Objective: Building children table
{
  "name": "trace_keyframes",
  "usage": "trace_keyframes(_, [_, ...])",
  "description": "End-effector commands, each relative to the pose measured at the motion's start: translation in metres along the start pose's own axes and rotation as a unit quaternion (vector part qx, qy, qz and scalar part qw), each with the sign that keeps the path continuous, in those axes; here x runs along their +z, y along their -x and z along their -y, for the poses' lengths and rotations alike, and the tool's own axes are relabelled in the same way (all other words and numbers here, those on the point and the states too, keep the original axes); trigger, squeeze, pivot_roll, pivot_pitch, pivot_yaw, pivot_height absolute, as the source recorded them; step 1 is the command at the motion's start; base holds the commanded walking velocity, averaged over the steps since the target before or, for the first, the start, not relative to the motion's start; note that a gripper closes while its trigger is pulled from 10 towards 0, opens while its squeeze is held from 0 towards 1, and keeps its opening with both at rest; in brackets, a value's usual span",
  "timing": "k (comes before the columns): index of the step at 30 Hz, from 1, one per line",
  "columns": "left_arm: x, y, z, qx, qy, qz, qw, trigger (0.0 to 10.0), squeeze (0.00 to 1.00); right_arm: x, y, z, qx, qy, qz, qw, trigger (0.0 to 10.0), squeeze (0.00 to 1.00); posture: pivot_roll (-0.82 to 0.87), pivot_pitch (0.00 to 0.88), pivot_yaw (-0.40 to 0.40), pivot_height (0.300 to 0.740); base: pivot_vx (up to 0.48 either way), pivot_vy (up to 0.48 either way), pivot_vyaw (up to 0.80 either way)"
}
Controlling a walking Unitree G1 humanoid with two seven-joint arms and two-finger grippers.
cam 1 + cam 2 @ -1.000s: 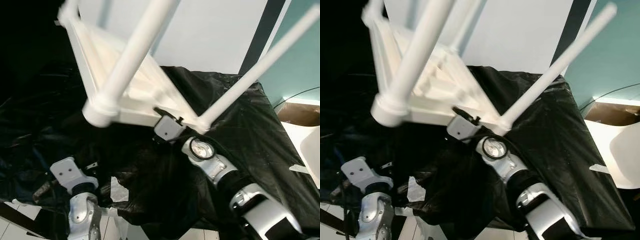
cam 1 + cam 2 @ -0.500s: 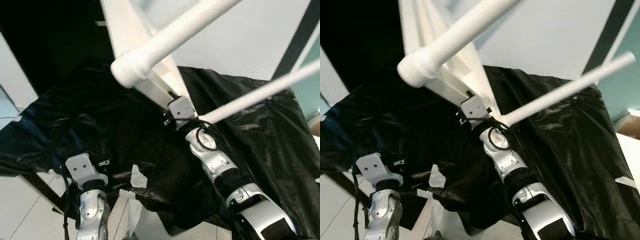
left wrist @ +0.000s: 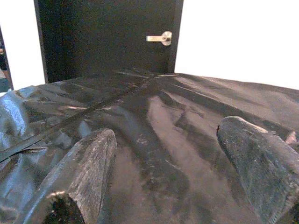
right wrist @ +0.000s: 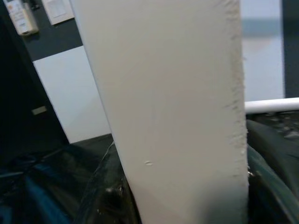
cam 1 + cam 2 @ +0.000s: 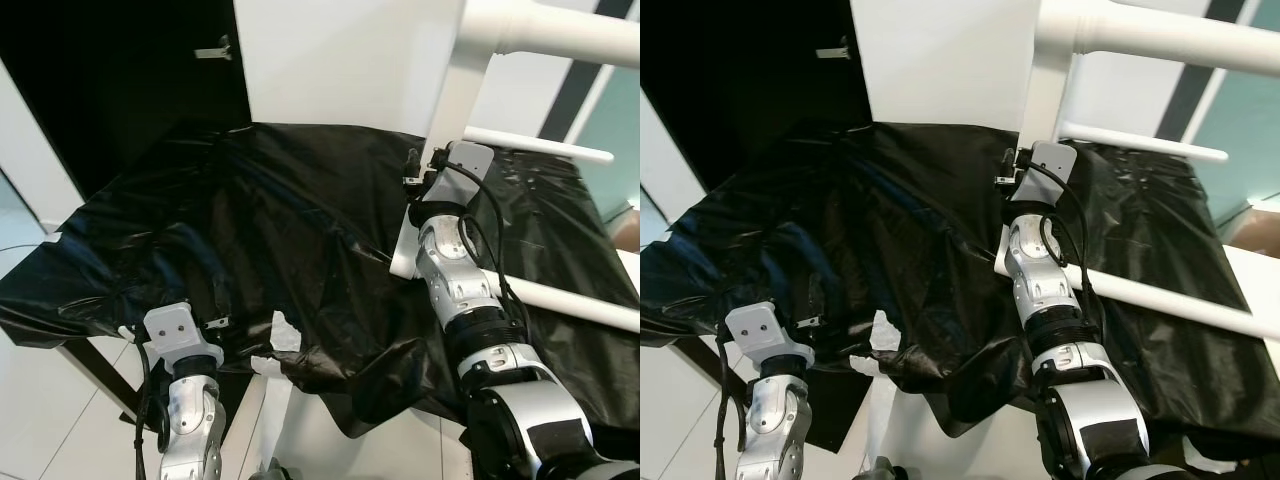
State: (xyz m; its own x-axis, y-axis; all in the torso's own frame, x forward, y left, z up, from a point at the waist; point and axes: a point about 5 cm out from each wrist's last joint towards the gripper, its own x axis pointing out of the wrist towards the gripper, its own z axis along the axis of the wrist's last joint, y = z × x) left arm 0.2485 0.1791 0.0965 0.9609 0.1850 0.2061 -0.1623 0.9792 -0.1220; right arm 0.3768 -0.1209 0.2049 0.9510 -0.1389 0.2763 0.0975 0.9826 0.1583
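The white children's table [image 5: 443, 140] stands on its side on the black-covered bench, its top a near-vertical white slab. Three round white legs [image 5: 560, 30] stick out to the right, one high, one at mid height [image 5: 540, 146] and one low [image 5: 585, 306]. My right gripper [image 5: 418, 182] is shut on the slab's edge; in the right wrist view the white board [image 4: 173, 107] sits between the dark fingers [image 4: 106, 198]. My left gripper [image 3: 163, 177] is open and holds nothing, low at the bench's near left edge [image 5: 205, 322], its fingers [image 3: 88, 172] over the plastic.
Crinkled black plastic sheeting [image 5: 250, 220] covers the whole bench and hangs over its front edge. A torn white patch [image 5: 285, 332] shows near the front. A dark door with a metal handle [image 5: 217, 50] is behind on the left, beside a white wall [image 5: 340, 60].
The table has swung from tilted high on the left to standing on edge at the right, still in my right gripper. The head view has shifted. The left arm has stayed low.
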Motion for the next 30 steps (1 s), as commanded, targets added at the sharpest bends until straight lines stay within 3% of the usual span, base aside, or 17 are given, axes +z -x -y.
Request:
trace_keyframes(1, [-0.004,0.002,0.001,-0.022,-0.009,-0.006,1.0,10.0,0.0,0.008,-0.004,-0.007,0.009,-0.035,0.005,0.999,0.0,0.0,0.11,0.0,0.026,0.74,0.0,0.0,0.0])
trace_keyframes(5, [-0.004,0.001,0.003,-0.029,-0.014,-0.004,0.999,10.0,0.0,0.003,-0.005,-0.014,0.032,-0.026,-0.012,0.999,0.0,0.0,0.11,0.0,0.029,0.74,0.0,0.0,0.0])
trace_keyframes(9, [-0.003,-0.002,0.008,-0.044,-0.025,0.003,0.999,10.0,0.0,0.005,-0.013,-0.008,0.017,-0.014,-0.016,1.0,0.0,0.0,0.11,0.0,0.033,0.74,0.0,0.0,0.0])
trace_keyframes(22, [-0.003,-0.002,0.005,-0.042,-0.023,0.0,0.999,10.0,0.0,0.006,-0.017,-0.005,0.009,-0.018,-0.021,1.0,0.0,0.0,0.12,0.0,0.039,0.74,0.0,0.0,0.0])
trace_keyframes(28, [-0.005,-0.001,0.009,-0.053,-0.02,-0.005,0.998,10.0,0.0,-0.011,-0.011,-0.024,0.095,-0.068,-0.082,0.99,0.0,0.0,0.12,0.0,0.042,0.74,0.0,0.0,0.0])
trace_keyframes(30, [-0.006,-0.001,0.011,-0.059,-0.022,-0.007,0.998,10.0,0.0,-0.023,0.002,-0.048,0.198,-0.074,-0.124,0.97,0.0,0.0,0.12,0.0,0.042,0.74,0.0,0.0,0.0])
